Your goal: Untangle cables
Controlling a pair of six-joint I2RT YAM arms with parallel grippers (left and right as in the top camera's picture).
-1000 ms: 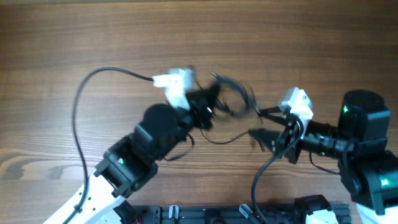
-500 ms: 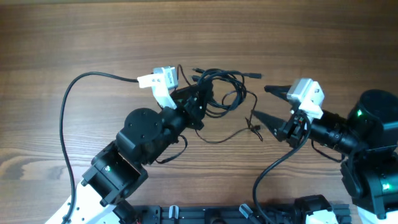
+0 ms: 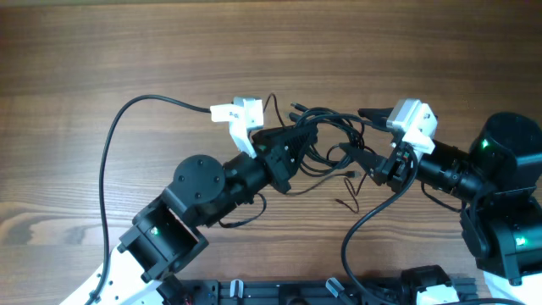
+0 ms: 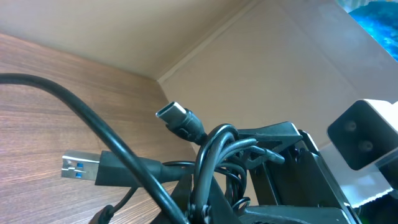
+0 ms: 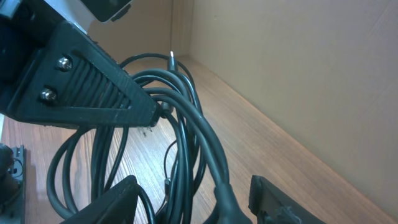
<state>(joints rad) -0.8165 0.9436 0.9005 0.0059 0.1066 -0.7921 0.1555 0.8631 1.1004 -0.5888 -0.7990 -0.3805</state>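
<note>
Overhead: the cables (image 3: 326,127) form a loose black bundle between the two arms, seemingly lifted off the table (image 3: 127,51), with one thin strand trailing down onto the wood. The left gripper (image 3: 292,142) is pressed together on the bundle's left side. The right gripper (image 3: 354,133) stands spread, one finger on each side of the bundle's right edge and clamped on nothing.

Left wrist: loops arch close to the lens and run down into the pinch. A flat plug (image 4: 81,167) and a smaller plug (image 4: 177,118) stick out free to the left.

Right wrist: several strands pass between the spread fingers (image 5: 118,196), untouched by either.

The cables look light, limp and slightly springy, with a smooth jacket that may slip. The plugs are likely to snag in the loops. The best hold is probably a single strand just behind a plug, not the tangled middle.
</note>
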